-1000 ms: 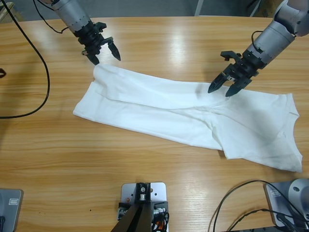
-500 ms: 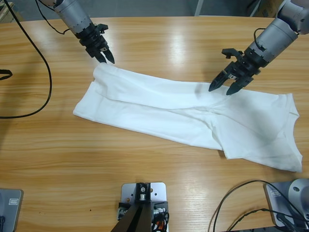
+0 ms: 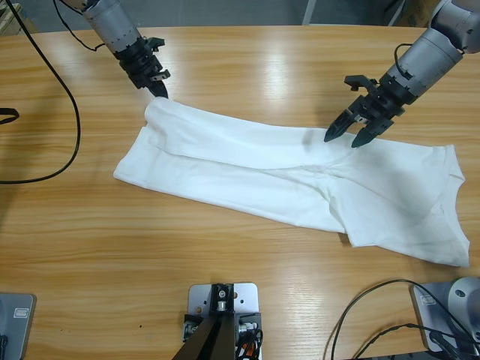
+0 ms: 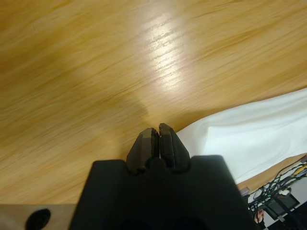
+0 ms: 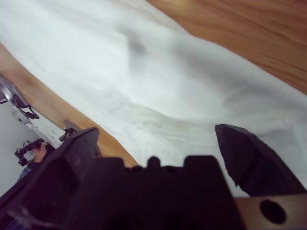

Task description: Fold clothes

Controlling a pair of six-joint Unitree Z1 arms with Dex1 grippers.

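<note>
High view: shirt (image 3: pixel 300 187) spread lengthwise across the tabletop (image 3: pixel 247 67), already narrowed into a long band with one layer lapped over another, probably so a crosswise fold can follow. Left gripper (image 3: pixel 159 88) parked at the band's upper-left corner, tips just off the cloth edge, jaws pressed together on nothing; placed there, at a guess, to be near a corner for the next pick. Left wrist view: same gripper (image 4: pixel 155 135) over bare wood, white hem (image 4: pixel 249 139) just beside the tips and to one side, not between them. Right gripper (image 3: pixel 351 132) hovering over the shirt's far edge near the middle, jaws spread wide and empty. Right wrist view: cloth (image 5: pixel 158 81) filling the space beyond the spread jaws of that gripper (image 5: pixel 158 143), creased, lying flat below; contact with the fabric impossible to tell. Neither gripper holding cloth; shirt wholly at rest on the tabletop.
</note>
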